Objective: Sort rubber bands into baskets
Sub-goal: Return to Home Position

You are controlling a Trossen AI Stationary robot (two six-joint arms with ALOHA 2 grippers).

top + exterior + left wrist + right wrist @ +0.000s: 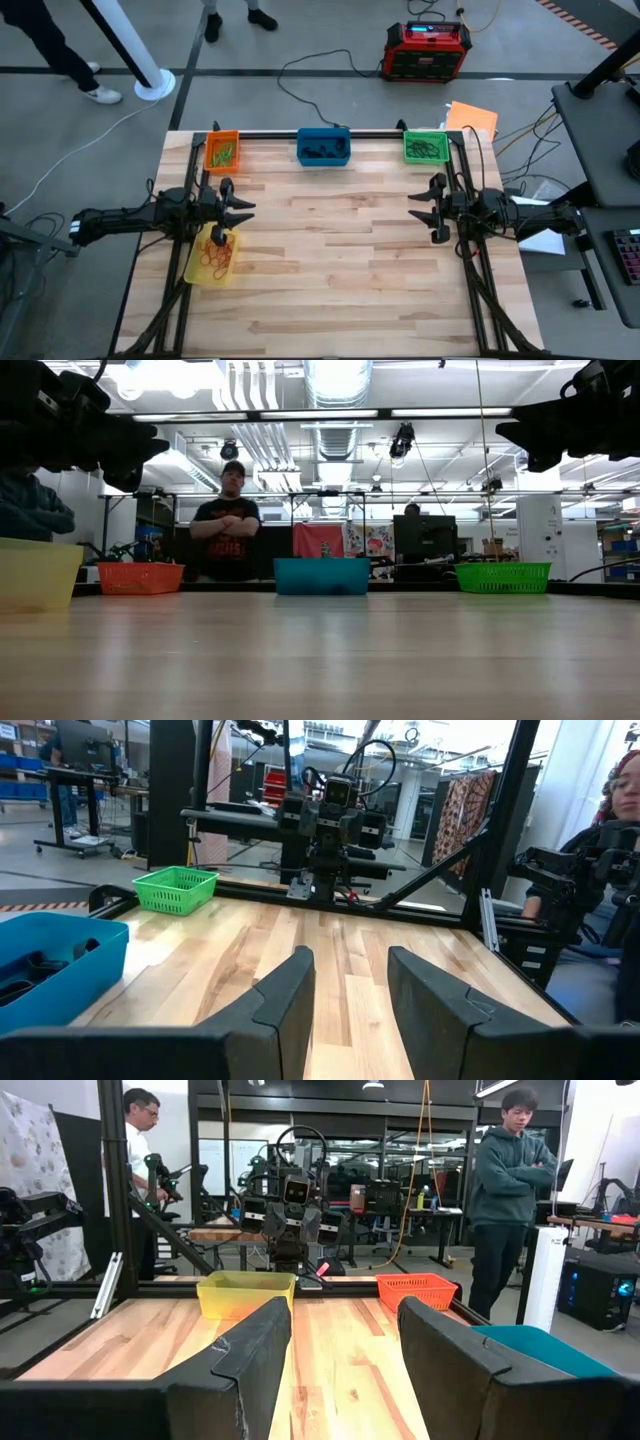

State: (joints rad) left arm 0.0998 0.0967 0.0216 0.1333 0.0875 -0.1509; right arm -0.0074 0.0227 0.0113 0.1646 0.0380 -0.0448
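Three baskets (346, 158) holding rubber bands (222, 153) stand along the table's (340, 260) far edge, the fourth basket (196, 266) at its left edge.

No lettering can be read (shirt print (231, 548) too small).

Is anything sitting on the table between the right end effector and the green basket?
Nothing visible. The right end effector, open, hangs near the right edge of the table, and only bare wood lies between it and the green basket at the back.
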